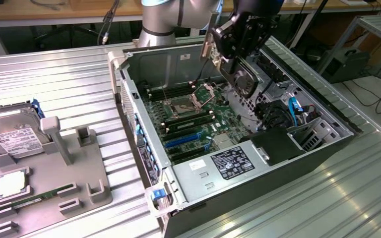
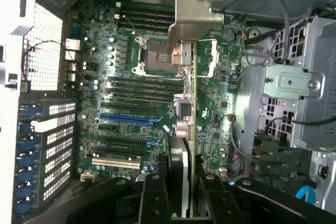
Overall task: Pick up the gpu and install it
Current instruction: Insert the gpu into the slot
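The gpu [image 1: 241, 79] hangs over the open computer case [image 1: 309, 89], above the far right part of the motherboard [image 1: 190, 124]. It is a thin card with a round fan on one face and a silvery bracket [image 1: 208, 49] at its end. My gripper [image 1: 238, 37] is shut on the card's upper edge. In the wrist view the gpu [image 2: 192, 98] appears edge-on between the black fingers [image 2: 153, 198], with its bracket [image 2: 195, 14] pointing toward the case's long side wall. The blue slot [image 2: 131, 118] on the board lies to one side of the card, apart from it.
A grey fixture [image 1: 78, 168] on the exterior view's left holds a silver hard drive [image 1: 15, 140] and a green memory stick [image 1: 41, 198]. Inside the case are a drive cage [image 2: 294, 93], cables [image 1: 295, 109], rear slot covers [image 2: 50, 145] and a black power supply [image 1: 243, 158].
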`<state>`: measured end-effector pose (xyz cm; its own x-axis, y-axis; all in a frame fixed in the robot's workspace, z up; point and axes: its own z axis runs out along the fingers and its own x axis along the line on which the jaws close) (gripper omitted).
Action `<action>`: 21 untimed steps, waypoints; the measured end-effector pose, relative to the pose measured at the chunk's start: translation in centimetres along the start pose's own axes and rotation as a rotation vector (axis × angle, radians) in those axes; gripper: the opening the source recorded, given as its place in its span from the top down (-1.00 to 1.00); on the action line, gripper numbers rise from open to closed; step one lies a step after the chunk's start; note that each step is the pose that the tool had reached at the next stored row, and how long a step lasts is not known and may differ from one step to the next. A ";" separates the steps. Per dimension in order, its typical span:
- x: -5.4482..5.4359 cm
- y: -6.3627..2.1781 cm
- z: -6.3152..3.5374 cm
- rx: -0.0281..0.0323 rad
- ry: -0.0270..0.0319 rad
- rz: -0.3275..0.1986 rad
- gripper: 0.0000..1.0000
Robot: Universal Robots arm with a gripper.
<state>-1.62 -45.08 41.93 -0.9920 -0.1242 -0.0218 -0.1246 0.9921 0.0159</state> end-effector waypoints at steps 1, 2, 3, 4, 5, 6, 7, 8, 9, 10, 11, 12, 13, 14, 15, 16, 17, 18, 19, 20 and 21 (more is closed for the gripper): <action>0.0 0.00 0.01 -0.0006 0.0002 -0.019 0.44; 0.0 0.00 0.01 -0.0013 0.0009 -0.056 0.44; 0.0 0.00 0.01 -0.0017 0.0012 -0.074 0.44; 0.0 0.00 0.01 -0.0022 0.0014 -0.094 0.44; 0.0 0.00 0.01 -0.0028 0.0018 -0.116 0.44; 0.0 0.00 0.01 -0.0031 0.0021 -0.137 0.44; 0.0 0.00 0.01 -0.0037 0.0025 -0.162 0.44; 0.0 0.00 0.01 -0.0041 0.0029 -0.181 0.44; 0.0 0.00 0.01 -0.0047 0.0033 -0.210 0.44; 0.0 0.00 0.01 -0.0052 0.0036 -0.229 0.44; 0.0 0.00 0.01 -0.0055 0.0039 -0.247 0.44; 0.0 0.00 0.02 -0.0060 0.0042 -0.265 0.44; 0.0 0.00 0.02 -0.0064 0.0045 -0.284 0.44; 0.0 0.00 0.02 -0.0067 0.0047 -0.300 0.44; 0.0 0.00 0.02 -0.0071 0.0051 -0.320 0.44; 0.0 0.00 0.02 -0.0075 0.0053 -0.338 0.44; 0.0 0.00 0.02 -0.0079 0.0057 -0.356 0.44; 0.0 0.00 0.02 -0.0083 0.0060 -0.375 0.44; 0.0 0.00 0.03 -0.0088 0.0063 -0.395 0.44; 0.0 0.00 0.03 -0.0092 0.0065 -0.412 0.44; 0.0 0.00 0.02 -0.0095 0.0068 -0.431 0.44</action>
<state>-1.62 -45.08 41.91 -0.8494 -0.5273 -0.0218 -0.5276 0.8493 0.0160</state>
